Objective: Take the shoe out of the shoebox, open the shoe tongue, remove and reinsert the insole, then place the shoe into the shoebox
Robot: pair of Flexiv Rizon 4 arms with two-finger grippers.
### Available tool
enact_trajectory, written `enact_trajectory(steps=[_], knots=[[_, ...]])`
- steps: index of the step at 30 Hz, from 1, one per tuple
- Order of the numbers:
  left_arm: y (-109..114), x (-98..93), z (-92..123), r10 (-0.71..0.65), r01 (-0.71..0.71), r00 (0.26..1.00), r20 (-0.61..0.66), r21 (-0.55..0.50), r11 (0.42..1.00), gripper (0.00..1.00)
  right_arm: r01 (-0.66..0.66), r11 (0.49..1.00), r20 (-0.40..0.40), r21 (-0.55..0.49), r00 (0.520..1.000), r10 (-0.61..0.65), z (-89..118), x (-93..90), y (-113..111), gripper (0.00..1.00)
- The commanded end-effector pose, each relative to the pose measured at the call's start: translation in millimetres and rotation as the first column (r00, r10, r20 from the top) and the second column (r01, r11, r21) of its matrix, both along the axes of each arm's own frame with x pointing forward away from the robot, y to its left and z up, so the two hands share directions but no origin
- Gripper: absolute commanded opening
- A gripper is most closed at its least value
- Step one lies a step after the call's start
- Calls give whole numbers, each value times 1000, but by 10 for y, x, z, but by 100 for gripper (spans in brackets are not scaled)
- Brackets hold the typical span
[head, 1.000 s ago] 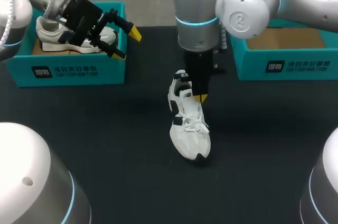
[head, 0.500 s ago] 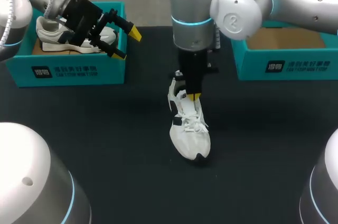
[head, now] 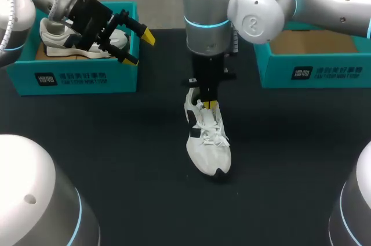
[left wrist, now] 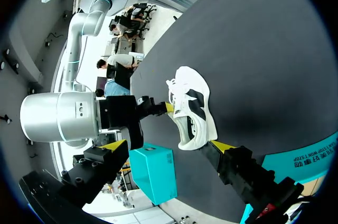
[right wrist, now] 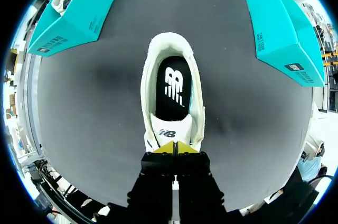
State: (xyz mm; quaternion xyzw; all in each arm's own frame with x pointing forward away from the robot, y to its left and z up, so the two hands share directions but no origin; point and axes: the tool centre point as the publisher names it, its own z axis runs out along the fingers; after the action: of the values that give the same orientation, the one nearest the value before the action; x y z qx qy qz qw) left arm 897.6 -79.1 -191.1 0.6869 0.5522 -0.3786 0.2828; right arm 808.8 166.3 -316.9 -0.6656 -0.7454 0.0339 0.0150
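You get soft, even light from above. The flat matte black table (head: 116,141) stays dull and dark under it, so the white lace-up sneaker (head: 208,147) stands out brightly, with only a faint, soft-edged shadow beside its sole. A pale sheen lies along the rounded silver shell of the right arm (head: 261,8), and its cyan ring light (head: 211,24) glows. In the right wrist view the tabletop looks greyer, with diffuse dark patches flanking the sneaker.

Counter (head: 116,141): matt black, faintly cloth-like, no glare.
Shoe (head: 208,141): white woven fabric, soft and matt, with smooth dark patches.
Insole (right wrist: 173,86): flat matt black.
Left shoebox (head: 81,75), right shoebox (head: 313,69): smooth teal card, low sheen.
Right arm (head: 261,2): satin silver shell.
Left pincer (head: 141,47), right pincer (head: 210,105): matt black plastic, smooth yellow tips.
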Motion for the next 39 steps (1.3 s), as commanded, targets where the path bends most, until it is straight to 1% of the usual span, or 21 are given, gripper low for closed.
enact_trajectory(steps=[1,4,7,13,16,18,19,20,21,22,23,24,39], knots=[[2,3,0,-1,1,1000,1,3,1000,100,-16,999,39,32,999,14,-108,-33,41,0],[2,3,0,-1,1,1000,1,3,1000,100,-25,999,54,36,998,23,-183,9,87,0],[2,3,0,-1,1,1000,1,3,1000,100,-22,999,61,26,998,20,-242,57,68,0],[2,3,0,-1,1,1000,1,3,1000,100,-32,999,64,12,997,31,-266,110,11,0],[2,3,0,-1,1,1000,1,3,1000,100,-111,994,109,18,988,108,-157,102,28,0],[2,3,0,-1,1,1000,1,3,1000,100,-178,983,132,38,976,171,-96,99,41,0],[2,3,0,-1,1,1000,1,3,1000,100,-222,975,149,27,965,216,-63,104,48,0],[2,3,0,-1,1,1000,1,3,1000,100,-294,956,165,17,943,287,-21,113,68,0],[2,3,0,-1,1,1000,1,3,1000,100,-334,943,175,17,929,326,-3,117,82,0],[2,3,0,-1,1,1000,1,3,1000,100,-399,917,192,18,901,388,23,124,103,0],[2,3,0,-1,1,1000,1,3,1000,100,-455,890,185,16,876,445,43,125,122,0],[2,3,0,-1,1,1000,1,3,1000,100,-491,871,162,21,861,482,54,131,135,0],[2,3,0,-1,1,1000,1,3,1000,100,-491,871,162,21,861,482,54,131,135,0]])
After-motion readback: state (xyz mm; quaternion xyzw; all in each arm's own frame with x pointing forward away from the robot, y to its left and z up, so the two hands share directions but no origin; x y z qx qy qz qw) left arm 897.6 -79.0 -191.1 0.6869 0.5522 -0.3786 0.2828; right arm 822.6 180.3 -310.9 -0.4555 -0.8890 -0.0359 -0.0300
